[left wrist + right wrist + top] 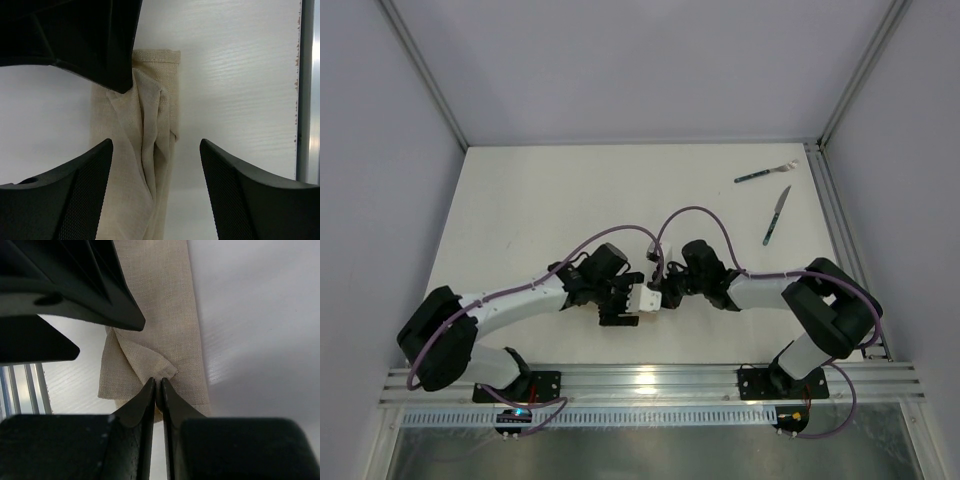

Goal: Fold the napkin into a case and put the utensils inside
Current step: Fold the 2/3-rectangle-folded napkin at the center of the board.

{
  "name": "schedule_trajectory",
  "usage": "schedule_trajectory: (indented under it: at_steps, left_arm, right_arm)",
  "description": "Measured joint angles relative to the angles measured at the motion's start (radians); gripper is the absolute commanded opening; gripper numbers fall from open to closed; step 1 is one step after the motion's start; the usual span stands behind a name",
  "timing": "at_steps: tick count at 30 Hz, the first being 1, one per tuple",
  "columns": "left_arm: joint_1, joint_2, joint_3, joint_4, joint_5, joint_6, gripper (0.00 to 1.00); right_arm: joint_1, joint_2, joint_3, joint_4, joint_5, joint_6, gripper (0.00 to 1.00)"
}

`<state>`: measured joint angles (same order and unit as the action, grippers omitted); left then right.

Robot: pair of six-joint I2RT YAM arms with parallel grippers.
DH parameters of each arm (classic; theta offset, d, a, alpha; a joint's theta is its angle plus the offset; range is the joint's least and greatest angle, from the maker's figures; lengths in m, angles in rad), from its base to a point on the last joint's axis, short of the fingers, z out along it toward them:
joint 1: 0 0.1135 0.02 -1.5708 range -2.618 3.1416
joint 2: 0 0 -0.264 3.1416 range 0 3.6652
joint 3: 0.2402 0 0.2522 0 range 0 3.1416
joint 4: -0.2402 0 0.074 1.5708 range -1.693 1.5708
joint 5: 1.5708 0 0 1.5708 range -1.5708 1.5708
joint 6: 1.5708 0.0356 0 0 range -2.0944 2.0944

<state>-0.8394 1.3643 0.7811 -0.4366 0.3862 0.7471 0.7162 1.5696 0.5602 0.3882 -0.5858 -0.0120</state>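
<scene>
The napkin (646, 300) is folded into a narrow beige strip near the table's front middle, between both grippers. In the left wrist view the napkin (130, 165) has creased folds along its length, and my left gripper (155, 144) is open with the jaws straddling it just above. My left gripper (618, 303) sits at the strip's left. My right gripper (158, 381) is shut on a folded corner flap of the napkin (160, 305); it shows in the top view (665, 290) at the strip's right. The fork (767, 172) and knife (776, 216) lie far right at the back.
A metal rail (840, 230) runs along the table's right edge, close to the utensils. Another rail (650, 382) crosses the front by the arm bases. The right gripper's black body (75, 35) fills the upper left of the left wrist view.
</scene>
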Motion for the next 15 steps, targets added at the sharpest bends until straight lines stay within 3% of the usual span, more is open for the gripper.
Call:
schedule_trajectory:
  at_steps: [7,13,15]
  left_arm:
    - [-0.037,0.061,-0.037,0.070,-0.046,0.009,0.58]
    - [-0.048,0.084,-0.043,0.109,-0.074,-0.003,0.29]
    - [-0.049,0.084,-0.043,0.113,-0.079,-0.006,0.26]
  right_arm:
    - [0.002,0.000,-0.005,0.010,0.000,0.011,0.15]
    - [0.002,0.000,-0.017,0.029,-0.001,0.023,0.23]
    - [0.002,0.000,-0.019,0.029,-0.002,0.031,0.27]
